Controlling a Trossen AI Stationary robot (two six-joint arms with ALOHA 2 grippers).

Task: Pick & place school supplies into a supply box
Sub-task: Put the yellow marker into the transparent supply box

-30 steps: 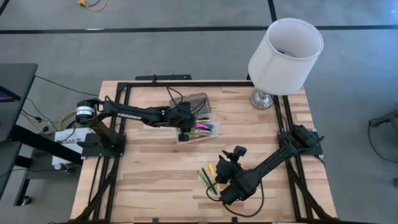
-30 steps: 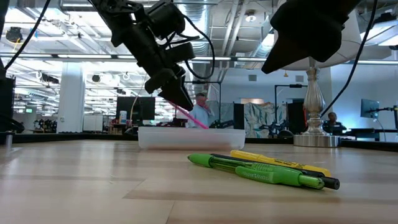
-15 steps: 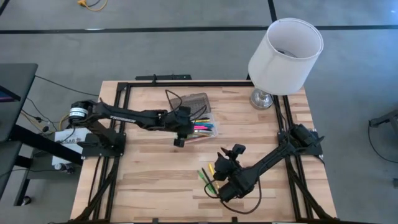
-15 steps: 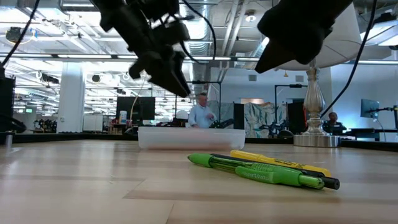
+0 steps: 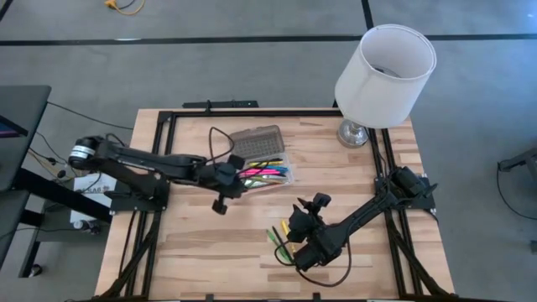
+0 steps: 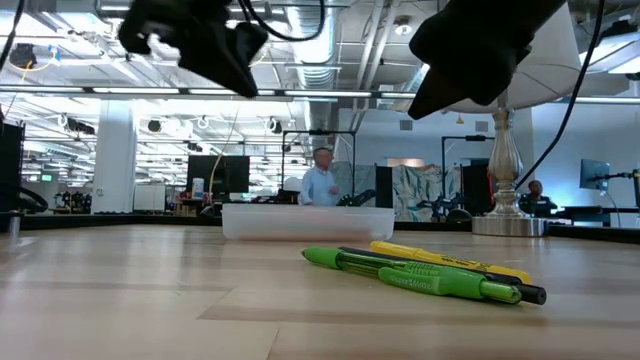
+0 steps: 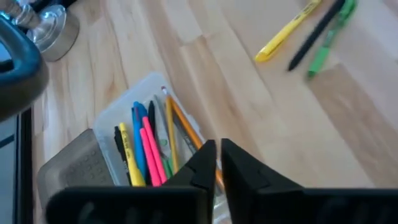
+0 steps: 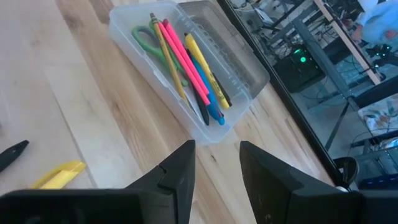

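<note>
The supply box (image 5: 267, 174), clear with its ribbed lid (image 5: 256, 138) swung open, stands mid-table. It holds pink, yellow, blue and orange pens (image 8: 186, 59) and green-handled scissors (image 8: 144, 38). Green, yellow and black pens (image 5: 282, 239) lie loose on the wood near the front. My left gripper (image 7: 219, 149) is shut on nothing. It hangs above the table, off the box's near left corner (image 5: 221, 204). My right gripper (image 8: 216, 155) is open, above the loose pens and pointing at the box.
A white lamp (image 5: 384, 75) stands on its metal base (image 5: 354, 132) at the table's far right corner. Black frame rails (image 5: 168, 143) run along the left, right and far edges. Bare wood lies left of the loose pens (image 6: 430, 275).
My left gripper has let go of a pink pen, which now lies in the box. The gripper has then risen and drawn back from over the box toward the table's left and near edges. My right gripper has kept still.
</note>
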